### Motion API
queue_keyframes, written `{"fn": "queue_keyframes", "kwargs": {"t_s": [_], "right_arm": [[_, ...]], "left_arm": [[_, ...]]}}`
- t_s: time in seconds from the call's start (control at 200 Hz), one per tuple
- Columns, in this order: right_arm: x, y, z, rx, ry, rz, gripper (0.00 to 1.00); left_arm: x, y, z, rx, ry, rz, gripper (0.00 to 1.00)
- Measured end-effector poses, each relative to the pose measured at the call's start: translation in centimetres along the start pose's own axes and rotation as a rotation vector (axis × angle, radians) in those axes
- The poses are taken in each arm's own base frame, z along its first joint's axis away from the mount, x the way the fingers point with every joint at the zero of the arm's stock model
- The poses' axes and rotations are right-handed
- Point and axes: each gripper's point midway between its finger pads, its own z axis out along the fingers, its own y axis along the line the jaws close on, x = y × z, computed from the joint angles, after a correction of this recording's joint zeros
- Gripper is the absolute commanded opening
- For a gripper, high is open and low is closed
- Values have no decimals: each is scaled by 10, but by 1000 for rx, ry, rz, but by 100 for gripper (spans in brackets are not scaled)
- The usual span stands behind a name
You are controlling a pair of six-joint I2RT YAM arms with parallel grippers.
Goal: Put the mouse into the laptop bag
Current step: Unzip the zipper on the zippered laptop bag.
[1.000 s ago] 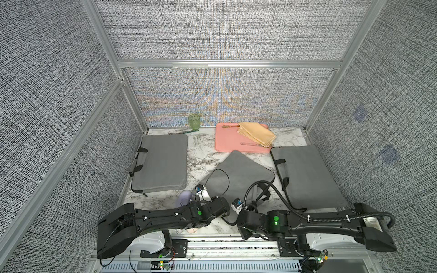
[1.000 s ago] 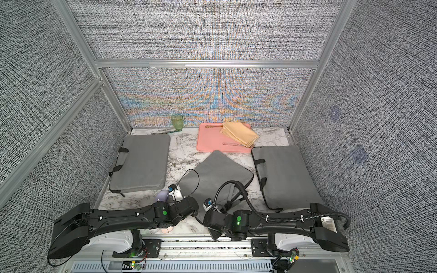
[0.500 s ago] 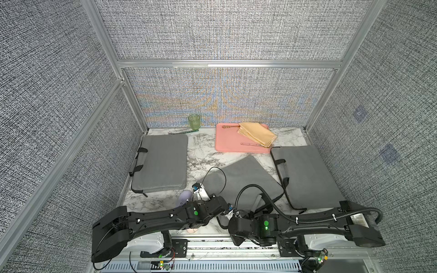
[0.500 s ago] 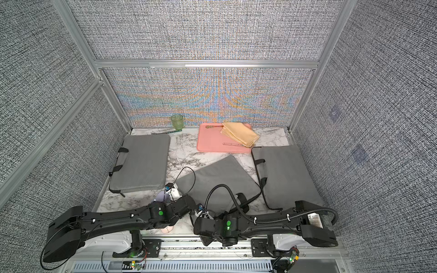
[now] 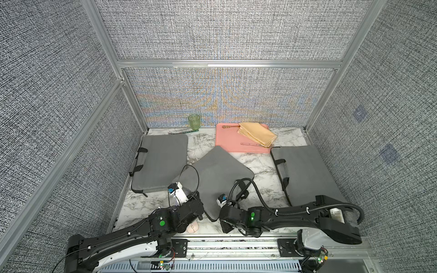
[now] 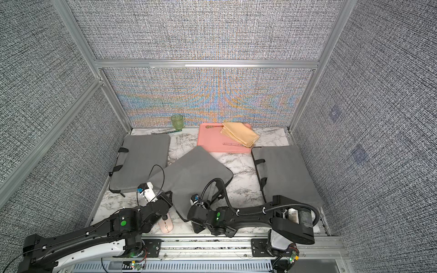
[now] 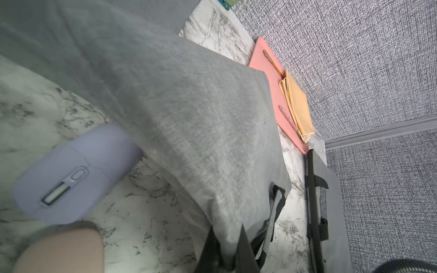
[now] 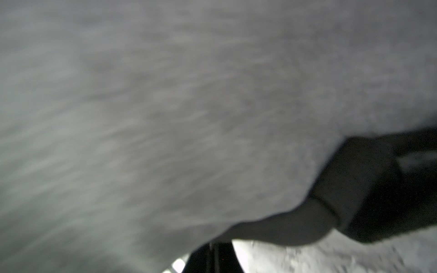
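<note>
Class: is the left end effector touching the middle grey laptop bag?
Touching. In the left wrist view, the left end effector is shut on the edge of the laptop bag, fabric pinched between its dark fingers.

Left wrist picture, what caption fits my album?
Lilac mouse lies on the marble table, partly hidden by the gray laptop bag.

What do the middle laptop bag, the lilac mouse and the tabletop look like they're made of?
The middle laptop bag: soft woven grey fabric, matte; heathered weave, and it drapes. The lilac mouse: smooth moulded plastic, satin; seams around a metallic-looking wheel. The tabletop: white marble look with grey veins; real stone or laminate, cannot tell.
</note>
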Motion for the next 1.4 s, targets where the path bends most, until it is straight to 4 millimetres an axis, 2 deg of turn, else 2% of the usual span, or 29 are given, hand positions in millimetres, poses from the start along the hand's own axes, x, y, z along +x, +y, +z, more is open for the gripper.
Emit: {"fn": "queue_keyframes", "kwargs": {"t_s": [0.12,0.2,0.235,0.265,0.325,0.355,0.42,0.52,0.59,0.666,0.766,0.871,1.021,1.186,1.401], "right_arm": [[-13,-23,4,23,2,56,0],[-23,-41,0,37,-9,93,0],[-28,-50,-4,45,-18,113,0],[-32,-56,-8,52,-29,125,0],[-40,-70,-19,70,-53,151,0],[-43,-78,-23,83,-63,164,0],[-49,-93,-32,104,-76,188,0],[-50,-114,-39,137,-77,219,0],[-46,-129,-42,159,-69,241,0],[-38,-142,-44,177,-60,260,0],[-30,-138,-47,147,-44,241,0],[-21,-122,-54,109,-39,177,0],[-4,-101,-67,85,-30,80,0],[21,-90,-73,79,9,3,0],[36,-82,-69,115,18,-69,0]], "left_arm": [[8,16,9,-46,-6,38,0],[16,17,18,-76,-2,63,0],[21,16,22,-89,3,73,12],[25,13,25,-97,9,77,26],[35,5,32,-106,31,89,62],[42,1,36,-108,53,94,74],[58,-9,44,-105,95,100,86],[81,-26,56,-89,155,96,95],[102,-36,66,-79,210,96,95],[124,-38,76,-90,264,107,85],[140,-28,88,-136,278,129,70],[141,-21,98,-168,242,138,68],[136,-24,99,-166,211,112,69],[131,-32,97,-156,199,94,70],[129,-36,97,-160,196,98,70]]}}
